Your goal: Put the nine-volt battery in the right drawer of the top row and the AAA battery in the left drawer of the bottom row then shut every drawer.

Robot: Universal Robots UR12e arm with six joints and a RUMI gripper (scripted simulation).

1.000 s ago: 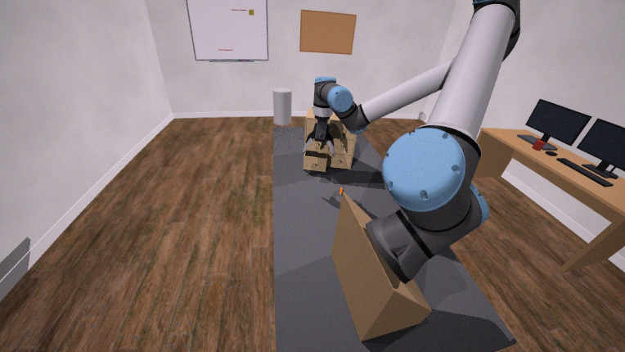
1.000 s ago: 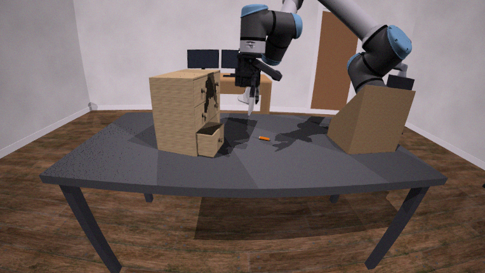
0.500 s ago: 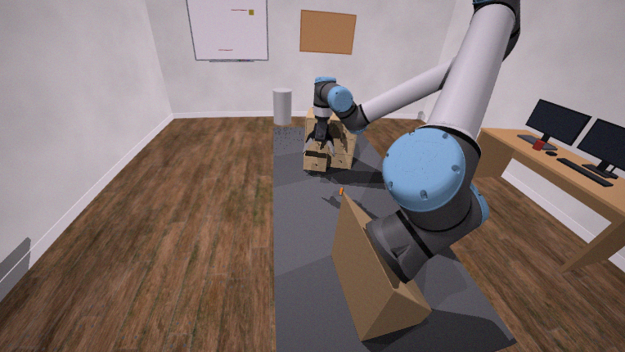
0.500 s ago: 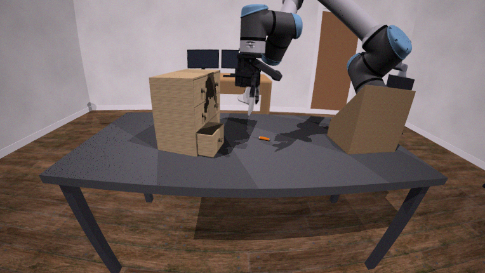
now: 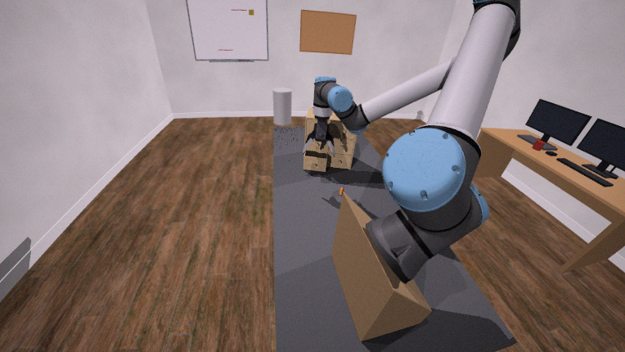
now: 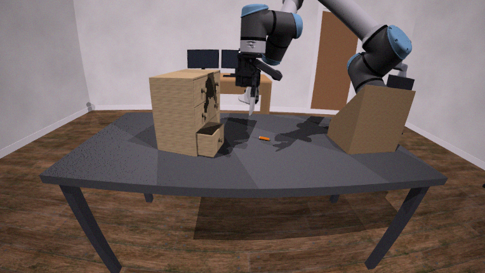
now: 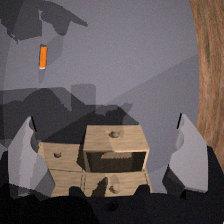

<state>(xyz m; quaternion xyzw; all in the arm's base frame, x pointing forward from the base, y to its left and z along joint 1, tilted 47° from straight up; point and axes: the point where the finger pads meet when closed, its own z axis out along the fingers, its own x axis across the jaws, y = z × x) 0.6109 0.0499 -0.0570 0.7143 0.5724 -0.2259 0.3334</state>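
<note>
Presently, findings as follows:

- Step in hand, as judged: fetching the AAA battery [image 6: 264,138] for the bottom-left drawer [image 6: 209,139] of the chest [image 6: 172,101]. That drawer stands pulled out and ready; the other drawer fronts look flush with the chest.
- The battery is small and orange. It lies flat on the table [image 6: 135,169], in front of the chest and well apart from it, on the side the drawers face.
- The nine-volt battery is not visible in any view. Whether it already sits inside the chest cannot be told.
- To do the step well: move away from the chest until directly over the battery, then turn the wrist so the jaws cross its short width rather than its length. Come down straight and close only when the tips are almost on the table. A round cell is likely to roll if nudged from one side.
- On the way back, approach from above the open drawer, since it has no stops and a sideways knock could pull it free or shift the chest.
- The claw [image 6: 251,103] hangs in front of the chest, above the open drawer, pointing down. Its jaws are spread fully apart, with nothing between them and nothing touching them.
</note>
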